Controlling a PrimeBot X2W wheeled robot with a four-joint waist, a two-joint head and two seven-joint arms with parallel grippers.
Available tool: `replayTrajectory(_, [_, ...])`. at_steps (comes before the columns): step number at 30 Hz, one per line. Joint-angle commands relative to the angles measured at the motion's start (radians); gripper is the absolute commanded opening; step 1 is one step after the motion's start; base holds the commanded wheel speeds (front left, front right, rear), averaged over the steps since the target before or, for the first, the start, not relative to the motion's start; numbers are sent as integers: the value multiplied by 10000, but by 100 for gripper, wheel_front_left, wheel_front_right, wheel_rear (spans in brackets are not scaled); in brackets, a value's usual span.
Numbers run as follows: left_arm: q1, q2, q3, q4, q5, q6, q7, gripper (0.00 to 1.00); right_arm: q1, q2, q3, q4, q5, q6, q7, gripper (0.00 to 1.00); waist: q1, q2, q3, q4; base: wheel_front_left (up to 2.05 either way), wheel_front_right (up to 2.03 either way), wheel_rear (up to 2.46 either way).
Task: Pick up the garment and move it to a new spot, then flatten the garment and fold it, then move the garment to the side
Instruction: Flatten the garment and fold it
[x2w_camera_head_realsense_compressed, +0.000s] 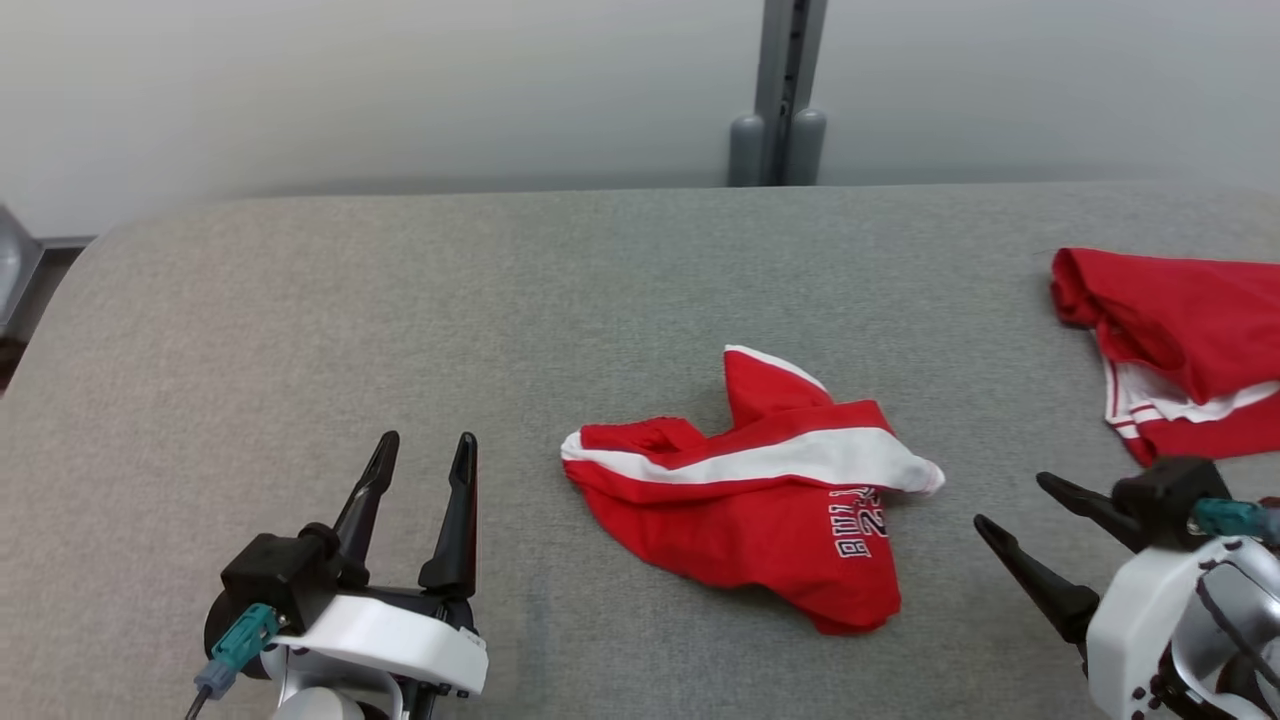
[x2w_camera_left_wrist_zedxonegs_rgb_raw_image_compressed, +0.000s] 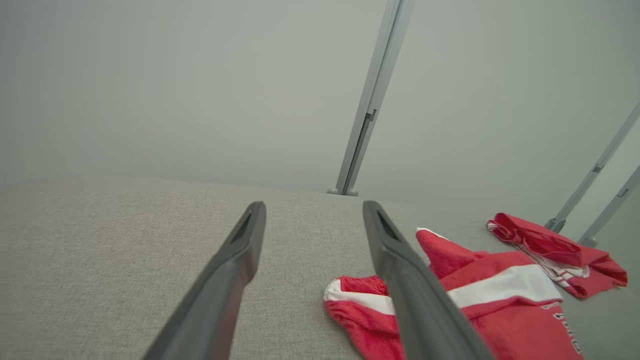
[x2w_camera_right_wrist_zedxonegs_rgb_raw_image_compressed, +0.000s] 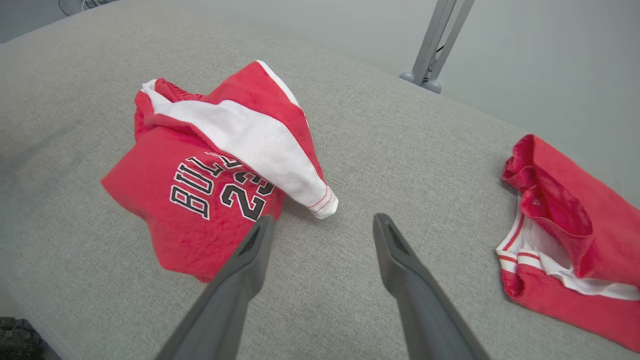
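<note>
Garment (x2w_camera_head_realsense_compressed: 760, 510) on grey surface (x2w_camera_head_realsense_compressed: 300, 330), pale wall (x2w_camera_head_realsense_compressed: 400, 80)

A grey fabric-covered worktop (x2w_camera_head_realsense_compressed: 300, 330) with a rounded far-left corner spans the head view. Behind its far edge a grey metal post (x2w_camera_head_realsense_compressed: 787, 90) with two rounded feet stands against a plain pale wall (x2w_camera_head_realsense_compressed: 400, 80). Near the worktop's right side lies a crumpled red cloth (x2w_camera_head_realsense_compressed: 1190, 320) with white trim and thin red stripes. The left wrist view shows two more slanted posts (x2w_camera_left_wrist_zedxonegs_rgb_raw_image_compressed: 595, 169) beyond it.
</note>
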Motion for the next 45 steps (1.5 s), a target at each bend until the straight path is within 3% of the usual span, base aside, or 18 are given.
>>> replayTrajectory(1, [-179,33,31,17,-14,-23,-13,100,-171,-36,66,144,-26,4,85,100,1,0,142,169,0,0,0])
replayTrajectory(9, [-447,-14,-33,90,55,-101,-1,100,-1394,-173,1032,1760,93,4,364,100,1,0,540,788,0,0,0])
replayTrajectory(19, [-815,-71,-73,196,104,-191,2,100,-2999,-292,2395,3441,756,4,-230,100,1,0,957,1282,0,0,0])
replayTrajectory(20, [-818,-84,-77,208,111,-196,-3,100,-3096,-334,2551,3540,825,4,-314,56,1,0,972,1300,0,0,0])
replayTrajectory(21, [-810,-96,-78,221,116,-196,-7,100,-3220,-373,2710,3626,877,4,-443,33,1,0,977,1313,0,0,0])
replayTrajectory(22, [-799,-104,-77,239,116,-198,-12,100,-3327,-371,2822,3703,980,4,-576,0,1,0,970,1314,0,0,0])
replayTrajectory(30, [-571,-102,-34,364,87,-160,-34,100,-3490,-563,3372,3972,1350,4,-1306,0,1,0,608,1009,0,0,0])
replayTrajectory(35, [-426,-28,-27,371,57,-133,-24,100,-3131,-777,3241,3433,1569,4,-1856,0,1,0,207,594,0,0,0])
replayTrajectory(40, [-233,23,-37,358,-4,-86,10,100,-2290,-1030,2606,2132,1726,4,-2116,0,1,0,-176,221,0,0,0])
replayTrajectory(45, [-53,111,-26,296,-80,-15,101,100,-706,-1281,1833,170,2012,4,-1708,0,1,0,-355,10,0,0,0])
